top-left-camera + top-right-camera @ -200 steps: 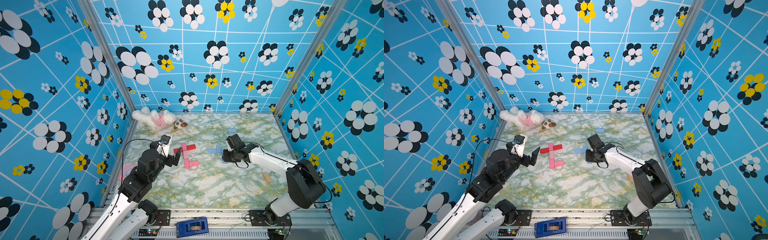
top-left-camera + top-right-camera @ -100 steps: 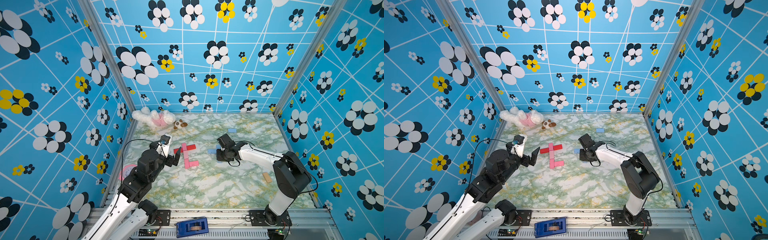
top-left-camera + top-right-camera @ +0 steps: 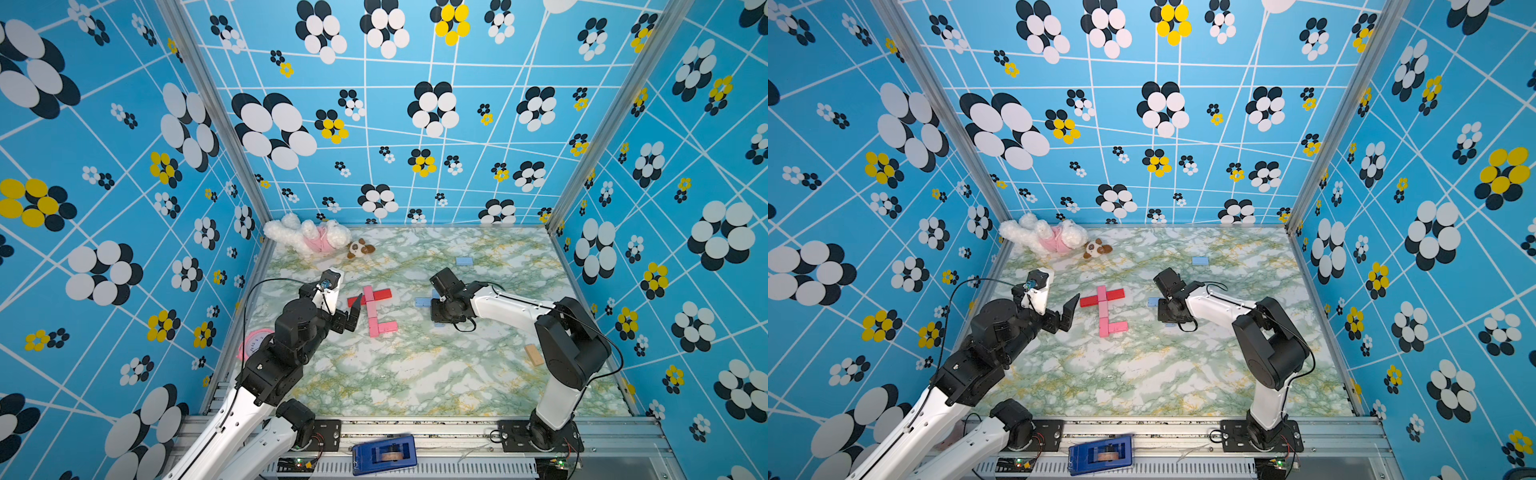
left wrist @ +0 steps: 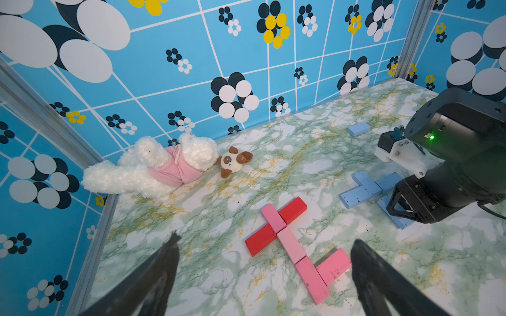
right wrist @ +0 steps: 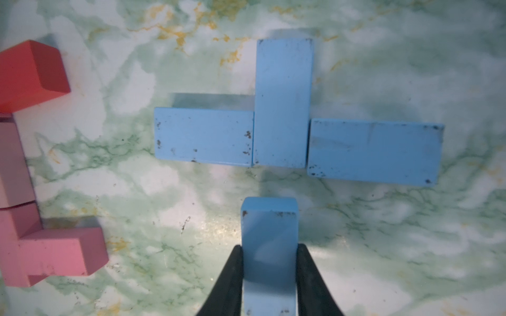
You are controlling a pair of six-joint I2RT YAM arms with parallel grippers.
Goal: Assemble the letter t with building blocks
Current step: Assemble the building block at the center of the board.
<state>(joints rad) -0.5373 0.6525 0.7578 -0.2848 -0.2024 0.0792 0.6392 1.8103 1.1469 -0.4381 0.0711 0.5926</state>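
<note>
Shifted toward the pink-and-red blocks (image 4: 291, 246), right pincer (image 5: 269, 247) clamps a scuffed light blue block (image 5: 269, 227) just short of three flat blue blocks (image 5: 282, 109) on marbled tabletop (image 5: 410, 246); left pincer (image 4: 265, 238) gapes wide, empty.

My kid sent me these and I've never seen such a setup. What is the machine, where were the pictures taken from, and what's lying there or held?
It is two robot arms on a table, each ending in a two-fingered gripper. Two pictures look down from overhead; the other two come from cameras on the arms' wrists. On the table lie a pink-and-red t, three light blue blocks set together, a spare blue block, a tan block, a white plush toy and a pink clock. The right gripper pinches another blue block; the left gripper is open, empty.
</note>
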